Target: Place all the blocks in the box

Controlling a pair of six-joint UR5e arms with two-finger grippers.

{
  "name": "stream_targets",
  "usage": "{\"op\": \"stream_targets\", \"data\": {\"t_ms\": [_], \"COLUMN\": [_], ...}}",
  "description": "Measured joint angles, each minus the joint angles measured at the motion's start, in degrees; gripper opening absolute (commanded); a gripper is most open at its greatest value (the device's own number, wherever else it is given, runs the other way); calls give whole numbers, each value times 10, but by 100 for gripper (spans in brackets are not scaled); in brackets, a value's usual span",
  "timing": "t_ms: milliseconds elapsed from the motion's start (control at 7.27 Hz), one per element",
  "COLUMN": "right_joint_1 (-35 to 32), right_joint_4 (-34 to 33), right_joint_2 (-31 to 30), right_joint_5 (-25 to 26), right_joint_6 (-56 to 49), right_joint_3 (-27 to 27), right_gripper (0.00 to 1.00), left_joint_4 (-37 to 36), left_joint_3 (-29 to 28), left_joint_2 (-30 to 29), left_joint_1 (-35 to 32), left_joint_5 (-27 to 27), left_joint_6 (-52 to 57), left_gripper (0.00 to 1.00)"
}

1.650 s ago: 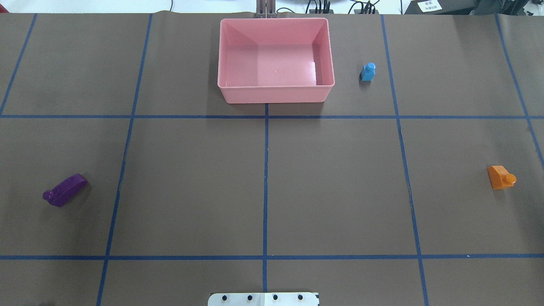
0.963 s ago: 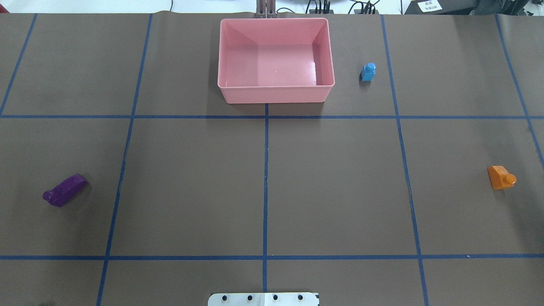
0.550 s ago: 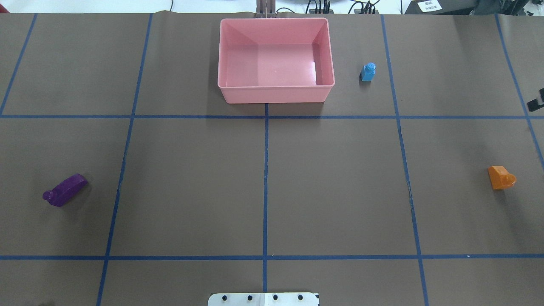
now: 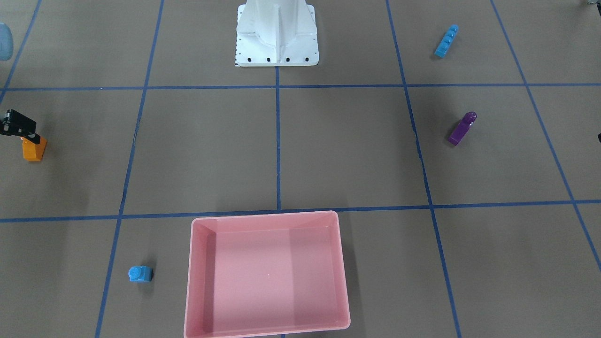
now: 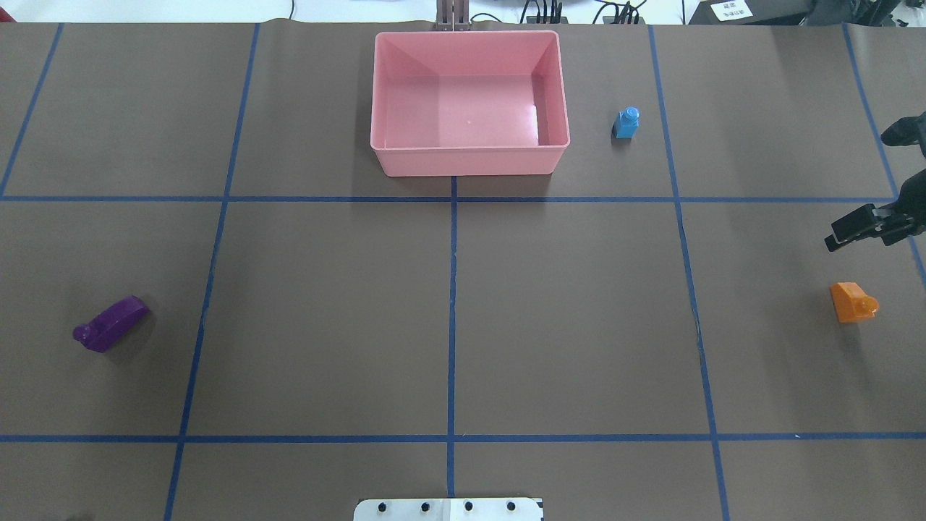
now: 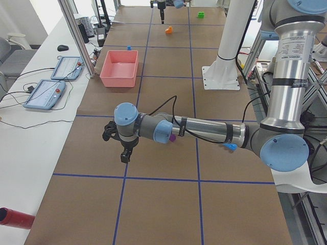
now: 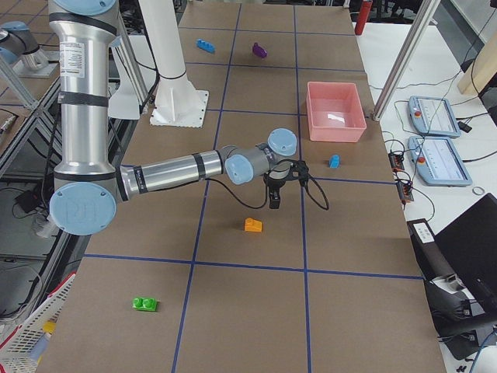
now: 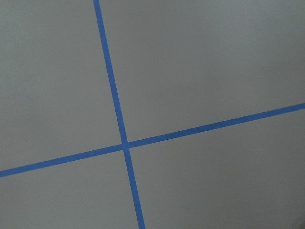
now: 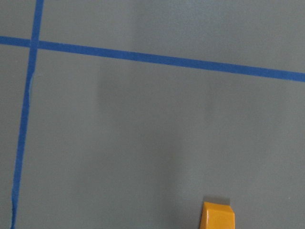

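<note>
The pink box (image 5: 470, 161) stands empty at the far middle of the table. The small light-blue cube (image 5: 626, 122) sits to its right. The orange sloped block (image 5: 852, 302) lies at the far right. My right gripper (image 5: 861, 187) hovers open just beyond it; the right wrist view shows the block (image 9: 218, 215) at its bottom edge. The purple block (image 5: 111, 323) lies at the left. The long light-blue bar (image 4: 446, 41) and the green block (image 7: 144, 303) lie near the robot's side. My left gripper (image 6: 124, 150) hangs over bare table; I cannot tell its state.
The white robot base (image 4: 277, 37) stands at the near middle edge. Blue tape lines (image 5: 453, 318) divide the brown table cover into squares. Teach pendants (image 6: 43, 94) lie on the side bench beyond the box.
My right gripper has come into the overhead view from the right edge and moved inward, near the orange block. No block and not the box has moved.
</note>
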State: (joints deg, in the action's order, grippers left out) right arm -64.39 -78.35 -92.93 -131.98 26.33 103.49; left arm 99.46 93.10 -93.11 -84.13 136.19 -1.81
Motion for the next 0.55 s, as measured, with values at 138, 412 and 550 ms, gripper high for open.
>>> {"op": "stream_targets", "data": {"t_ms": [138,412,550], "right_joint_1": [15,30,34], "right_joint_4": [4,5,4], "right_joint_2": [-3,-4,-5], "right_joint_5": [12,17,17], "right_joint_6": [0,-4,-6], "right_joint_3": [-14,-40,-54], "right_gripper": [100,100,100], "left_joint_4": [10,17,18], "left_joint_3": [-1,-1,-1], "left_joint_2": [0,-3,-5], "left_joint_1": [2,7,9], "left_joint_5": [-1,-1,-1], "left_joint_6": [-9,-20,-24], "left_gripper": [100,100,100]}}
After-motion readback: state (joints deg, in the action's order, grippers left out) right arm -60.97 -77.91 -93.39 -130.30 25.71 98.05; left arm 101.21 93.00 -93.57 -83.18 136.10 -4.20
